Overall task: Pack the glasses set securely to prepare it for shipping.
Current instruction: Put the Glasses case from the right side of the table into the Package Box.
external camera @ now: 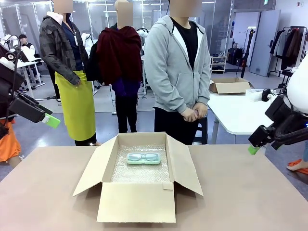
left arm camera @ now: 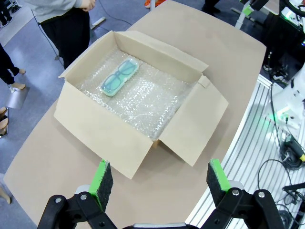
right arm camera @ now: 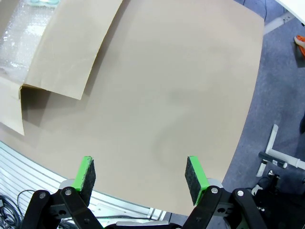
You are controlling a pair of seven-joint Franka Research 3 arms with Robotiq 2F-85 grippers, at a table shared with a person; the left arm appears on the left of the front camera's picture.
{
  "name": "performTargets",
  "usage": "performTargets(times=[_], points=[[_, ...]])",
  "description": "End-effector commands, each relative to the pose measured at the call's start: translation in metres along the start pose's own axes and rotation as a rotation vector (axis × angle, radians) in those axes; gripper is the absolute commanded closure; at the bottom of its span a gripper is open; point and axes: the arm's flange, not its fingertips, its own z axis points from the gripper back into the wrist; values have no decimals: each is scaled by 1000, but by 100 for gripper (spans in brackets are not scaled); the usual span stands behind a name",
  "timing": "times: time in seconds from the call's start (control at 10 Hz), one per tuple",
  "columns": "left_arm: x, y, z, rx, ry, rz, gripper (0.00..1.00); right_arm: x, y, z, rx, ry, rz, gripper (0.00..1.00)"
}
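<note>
Front view: the mint green case (external camera: 143,158) lies flat on bubble wrap (external camera: 139,173) inside the open box (external camera: 137,204). The left gripper (external camera: 51,121) and right gripper (external camera: 253,149) hang well off to either side.

Left wrist view: the left gripper's jaws stand wide and empty. The case looks light, stiff and probably slippery, so pinch across its narrow middle.

Right wrist view: the right gripper's jaws are spread and empty over the bare table (right arm camera: 181,95).
</note>
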Motion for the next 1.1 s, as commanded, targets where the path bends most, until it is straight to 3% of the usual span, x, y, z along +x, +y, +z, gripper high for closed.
performTargets(times=[0.0, 1.0], points=[[0, 0, 1, -4, -4, -4, 0, -1, -1, 0, 0, 8, 2, 5], [0, 0, 1, -4, -4, -4, 0, -1, -1, 0, 0, 8, 2, 5]])
